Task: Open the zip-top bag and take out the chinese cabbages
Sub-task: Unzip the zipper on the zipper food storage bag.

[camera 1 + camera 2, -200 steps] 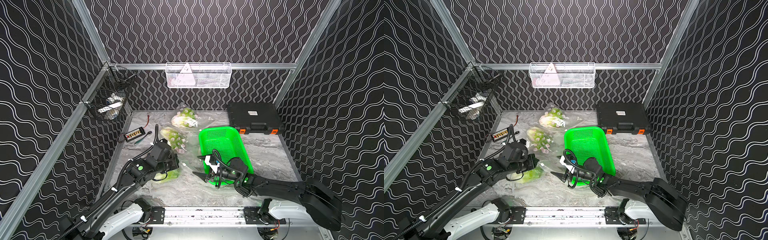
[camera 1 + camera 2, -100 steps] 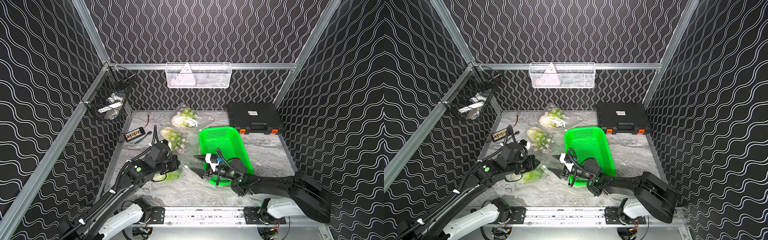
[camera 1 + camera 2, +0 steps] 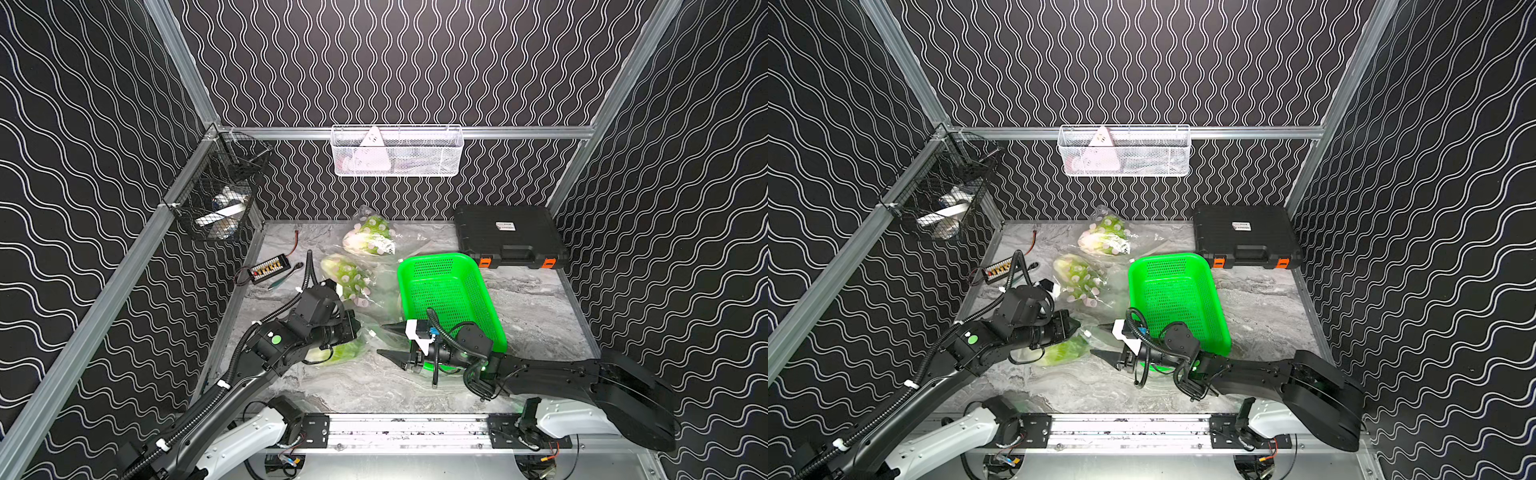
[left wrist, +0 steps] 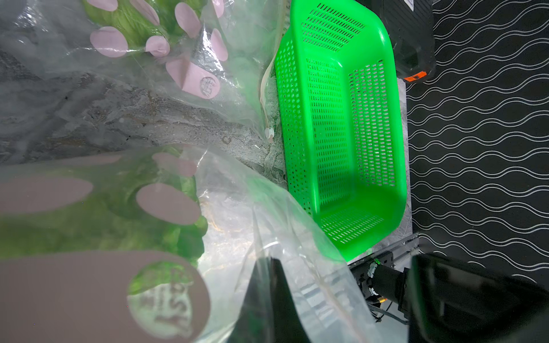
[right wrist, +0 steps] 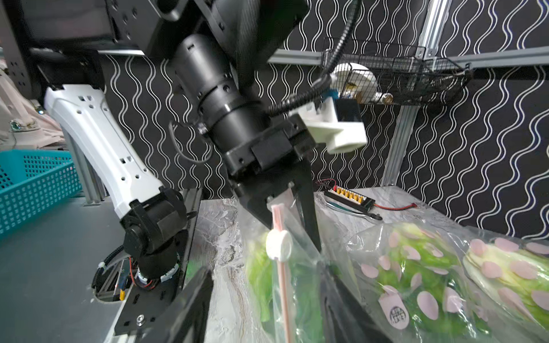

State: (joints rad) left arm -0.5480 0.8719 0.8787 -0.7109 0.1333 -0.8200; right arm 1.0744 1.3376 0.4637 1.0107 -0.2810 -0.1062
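Note:
The nearest zip-top bag (image 3: 368, 338) lies at the front left, clear with pink dots, a green chinese cabbage (image 3: 343, 353) inside it. My left gripper (image 3: 355, 328) is shut on the bag's top edge; the left wrist view shows its fingers (image 4: 276, 297) pinching the film. In the right wrist view the left gripper (image 5: 285, 219) holds the pink zip strip (image 5: 283, 291) just above the white slider (image 5: 277, 245). My right gripper (image 3: 383, 340) is open, one jaw on each side of the bag's mouth (image 5: 267, 270). Two more bagged cabbages (image 3: 351, 276) (image 3: 368, 237) lie behind.
An empty green basket (image 3: 449, 299) stands right beside the right gripper. A black case (image 3: 507, 235) sits at the back right. A small connector board (image 3: 268, 268) with wires lies at the left edge. A black wire basket (image 3: 220, 199) and a white one (image 3: 397, 151) hang on the walls.
The right gripper has moved a little left at the bag's mouth, and its jaws have narrowed. The left gripper stays shut on the bag, shifted slightly.

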